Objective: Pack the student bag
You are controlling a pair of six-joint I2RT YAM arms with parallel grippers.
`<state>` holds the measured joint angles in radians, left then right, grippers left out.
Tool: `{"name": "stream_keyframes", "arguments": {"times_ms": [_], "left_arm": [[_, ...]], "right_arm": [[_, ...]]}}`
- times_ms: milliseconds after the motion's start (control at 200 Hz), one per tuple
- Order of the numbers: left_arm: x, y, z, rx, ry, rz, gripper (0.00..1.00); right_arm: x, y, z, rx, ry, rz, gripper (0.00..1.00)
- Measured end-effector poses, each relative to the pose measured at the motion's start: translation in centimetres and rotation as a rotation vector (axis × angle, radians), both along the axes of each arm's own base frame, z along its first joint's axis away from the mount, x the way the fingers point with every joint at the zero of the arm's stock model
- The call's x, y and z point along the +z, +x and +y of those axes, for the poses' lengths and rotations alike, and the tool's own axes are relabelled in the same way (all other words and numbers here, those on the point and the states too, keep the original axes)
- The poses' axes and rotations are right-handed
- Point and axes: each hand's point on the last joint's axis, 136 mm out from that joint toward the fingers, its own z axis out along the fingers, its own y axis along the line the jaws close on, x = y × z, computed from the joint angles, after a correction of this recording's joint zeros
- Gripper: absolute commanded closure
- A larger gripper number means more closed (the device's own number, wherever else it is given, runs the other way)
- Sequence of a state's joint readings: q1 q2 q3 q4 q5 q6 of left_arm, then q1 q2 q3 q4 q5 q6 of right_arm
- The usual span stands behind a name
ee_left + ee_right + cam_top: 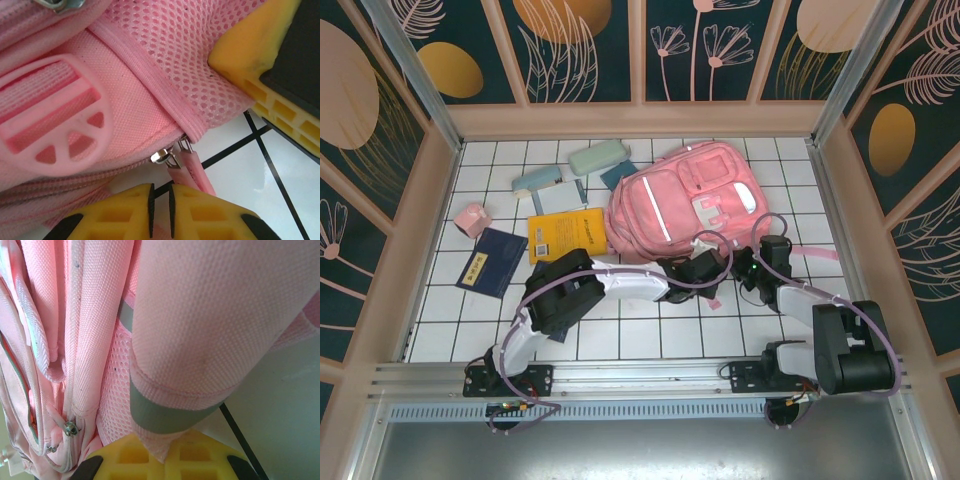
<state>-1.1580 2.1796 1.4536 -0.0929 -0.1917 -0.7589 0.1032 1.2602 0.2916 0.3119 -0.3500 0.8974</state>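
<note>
student bag [685,200] lies zipped on desk [650,330], contents hidden; left tool [160,210] open by zip pulls [187,170], right tool [162,457] clamped on strap [210,340].

The student bag [685,200] is showing matt pink woven cloth, slightly rough, with open mesh panels [200,55] along its side. Its zip sliders [162,157] are gleaming like polished metal, their pull tabs [192,172] trailing in soft pink cloth. The round buckle [65,167] is looking like smooth moulded plastic. The yellow fingers [115,215] are looking like matt ribbed plastic, and the white tiled worktop [650,335] is shining glossily.
</note>
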Motion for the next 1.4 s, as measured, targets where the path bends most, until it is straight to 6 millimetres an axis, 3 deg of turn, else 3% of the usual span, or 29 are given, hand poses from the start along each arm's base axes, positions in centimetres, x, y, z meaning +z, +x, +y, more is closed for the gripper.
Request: {"name": "stream_keyframes", "arguments": {"times_ms": [300, 620, 1401], "left_arm": [[0.2, 0.0, 0.2, 0.006, -0.003, -0.001, 0.81], [2.4, 0.1, -0.6, 0.003, -0.067, -0.014, 0.80], [0.5, 0.2, -1.5, -0.003, -0.011, 0.027, 0.77]], "right_arm": [[0.0, 0.0, 0.0, 0.000, 0.000, 0.000, 1.00], [0.0, 0.0, 0.0, 0.000, 0.000, 0.000, 1.00], [-0.1, -0.1, 0.0, 0.000, 0.000, 0.001, 1.00]]}}
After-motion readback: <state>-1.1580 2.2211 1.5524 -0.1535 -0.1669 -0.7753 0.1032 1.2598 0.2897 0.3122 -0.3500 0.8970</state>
